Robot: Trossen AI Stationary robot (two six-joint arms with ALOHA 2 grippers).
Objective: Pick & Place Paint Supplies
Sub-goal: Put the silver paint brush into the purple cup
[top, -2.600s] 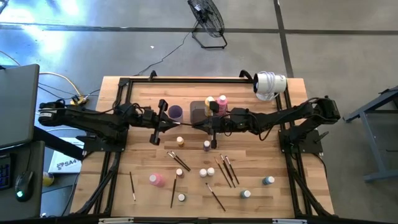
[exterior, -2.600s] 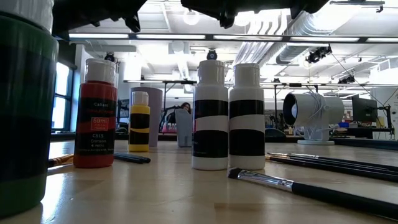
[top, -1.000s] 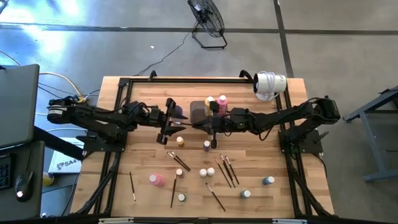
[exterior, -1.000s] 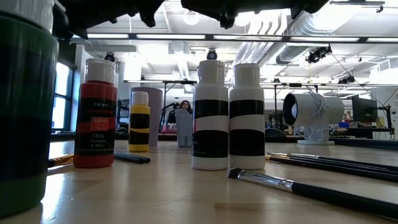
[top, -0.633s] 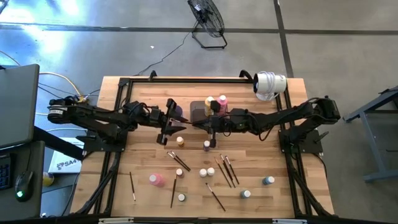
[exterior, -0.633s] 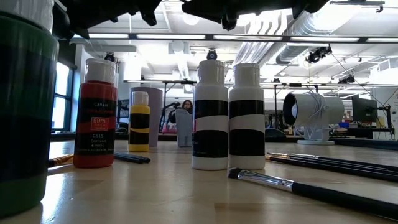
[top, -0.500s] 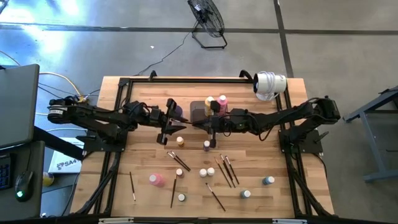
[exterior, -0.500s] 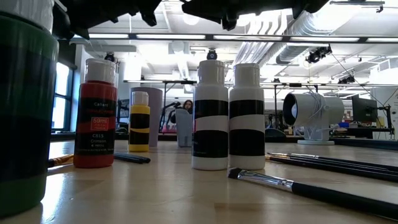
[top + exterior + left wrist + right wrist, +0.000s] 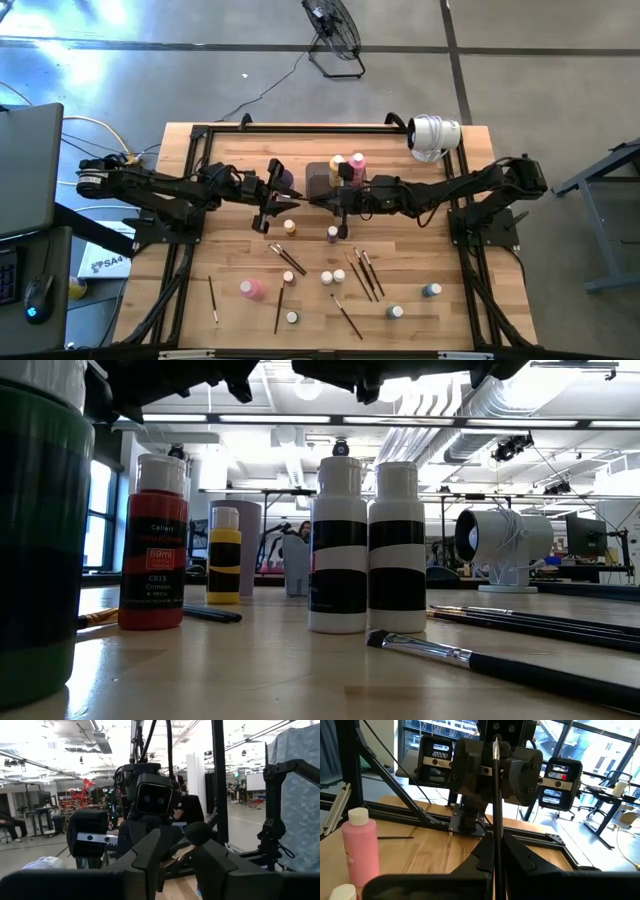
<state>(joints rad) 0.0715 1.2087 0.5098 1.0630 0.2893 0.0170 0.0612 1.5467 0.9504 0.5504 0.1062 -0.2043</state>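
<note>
Right claw (image 9: 497, 851) pinched tight on a level paintbrush (image 9: 496, 795); left claw (image 9: 177, 851) facing it, narrowly parted, empty.

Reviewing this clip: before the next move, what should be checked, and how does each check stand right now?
1. Grip: right gripper clamped on the paintbrush: ok.
2. Alignment: left gripper faces the right gripper over the table's middle: ok.
3. Left gripper closed on the paintbrush: not ok.
4. Pink bottle upright and apart from the held paintbrush: ok.
5. All supplies cleared: not ok, loose brushes lie on the table.
</note>
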